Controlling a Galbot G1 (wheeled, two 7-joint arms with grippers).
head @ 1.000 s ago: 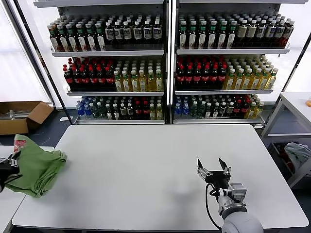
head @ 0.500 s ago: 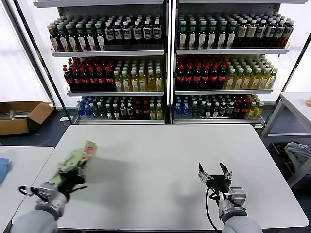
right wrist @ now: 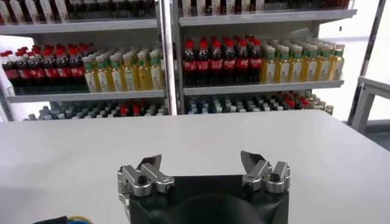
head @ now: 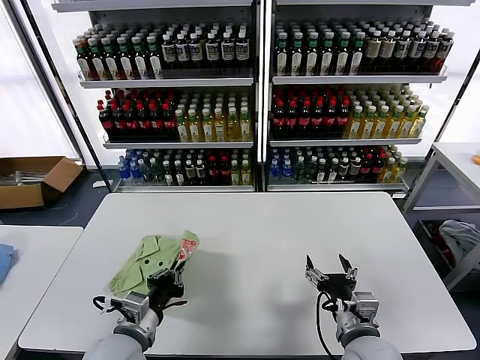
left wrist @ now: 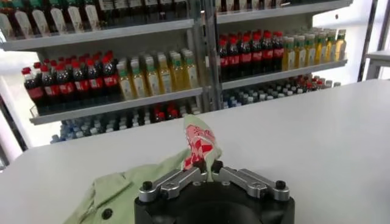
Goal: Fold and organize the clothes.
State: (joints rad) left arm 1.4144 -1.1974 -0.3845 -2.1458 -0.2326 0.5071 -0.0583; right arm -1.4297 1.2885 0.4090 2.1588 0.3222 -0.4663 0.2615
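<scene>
Indoors, a wide white table [head: 262,247] with rounded corners fills the lower half of the head view, its top plain and matte. Behind it stand 2 tall shelving units [head: 259,97] side by side, each carrying 3 visible rows packed with bottles [head: 307,112]: dark ones with pale caps on top, red-capped dark ones and yellow ones in the middle, and mixed blue, red and green ones at the bottom. An open cardboard box [head: 34,178] sits on the dark floor at the far left, and a second white table [head: 30,262] stands beside the main one on the left with a small blue cloth [head: 4,262] at its edge. To the right, a pale metal rack [head: 442,187] holds a grey-white fabric heap [head: 459,238] on its lower level. On the near left part of the main table lies 1 light green polo shirt [head: 146,262], bunched, with its collar and small buttons showing and its red-and-white graphic turned up at the far end. The left gripper [head: 166,281] has its fingers pressed together, pinching the right edge of that shirt. The right gripper [head: 330,271] hovers over the near right part of the table with its fingers spread apart, holding nothing.
</scene>
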